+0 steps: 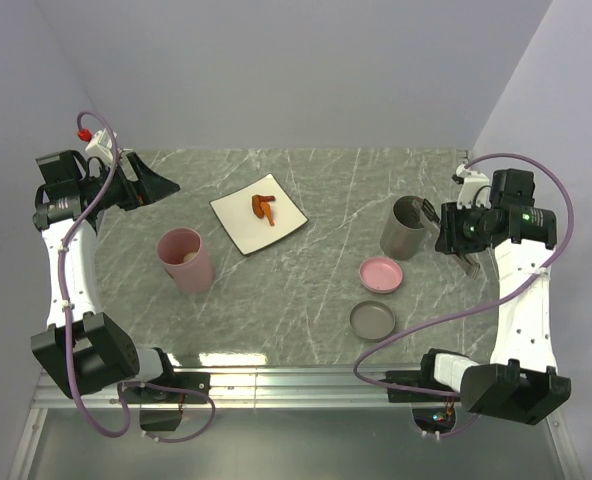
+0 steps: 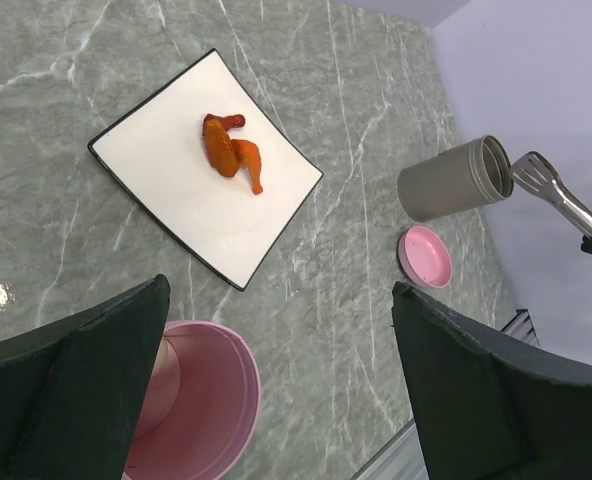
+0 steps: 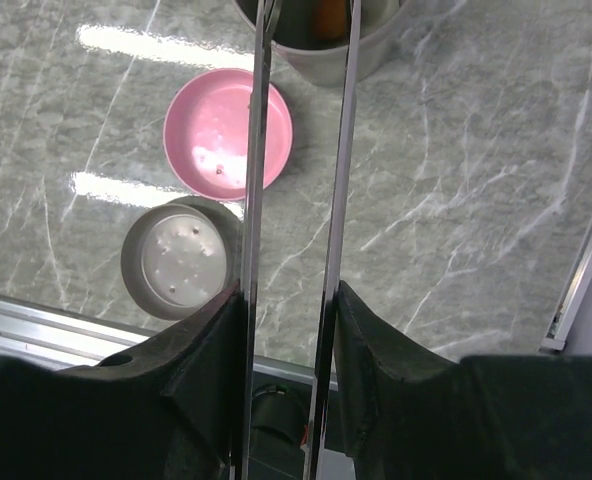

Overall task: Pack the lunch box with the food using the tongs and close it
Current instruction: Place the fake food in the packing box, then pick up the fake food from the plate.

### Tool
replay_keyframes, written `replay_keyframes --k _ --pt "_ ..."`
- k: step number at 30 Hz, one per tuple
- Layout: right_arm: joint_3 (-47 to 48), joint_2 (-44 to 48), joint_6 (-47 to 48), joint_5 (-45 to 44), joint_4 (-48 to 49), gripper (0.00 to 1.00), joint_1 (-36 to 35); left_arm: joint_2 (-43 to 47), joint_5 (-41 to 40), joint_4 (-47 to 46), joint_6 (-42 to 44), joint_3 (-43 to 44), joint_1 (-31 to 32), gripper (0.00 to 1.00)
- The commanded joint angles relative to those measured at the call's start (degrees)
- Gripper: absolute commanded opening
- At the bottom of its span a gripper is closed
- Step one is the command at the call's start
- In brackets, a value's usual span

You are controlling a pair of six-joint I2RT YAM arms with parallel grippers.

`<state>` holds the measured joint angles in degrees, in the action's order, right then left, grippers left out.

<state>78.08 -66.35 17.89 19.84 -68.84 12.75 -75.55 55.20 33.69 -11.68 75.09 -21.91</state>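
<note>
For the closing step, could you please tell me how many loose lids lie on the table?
2: a pink lid on the right, near the grey container; a grey lid right beside it, on its near side. None seems hidden.

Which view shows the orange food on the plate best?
Left wrist view: the orange-brown pieces lie large and clear on the white plate. The top view shows them small; the right wrist view misses the plate.
</note>
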Motion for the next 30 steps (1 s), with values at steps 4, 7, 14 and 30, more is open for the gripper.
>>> replay_keyframes --k 4,7,14,30 --pt "5.2 -0.1 0.7 0.4 -1.9 0.46 0.3 0.6 1.3 -1.1 0.4 0.8 -0.1 0.99" --pt "8.0 -1.2 0.8 2.5 -3.5 0.47 0.3 0.4 1.6 -1.0 0.4 0.9 -0.1 0.99" --pt "14.9 -6.1 -0.9 8.3 -3.2 0.5 -3.6 0.4 0.5 0.1 1.8 2.2 -0.1 0.99" --pt "16.6 -22.5 -11.5 1.7 16.5 0.47 -35.1 -1.0 -1.0 3.0 2.3 5.3 -0.2 0.99"
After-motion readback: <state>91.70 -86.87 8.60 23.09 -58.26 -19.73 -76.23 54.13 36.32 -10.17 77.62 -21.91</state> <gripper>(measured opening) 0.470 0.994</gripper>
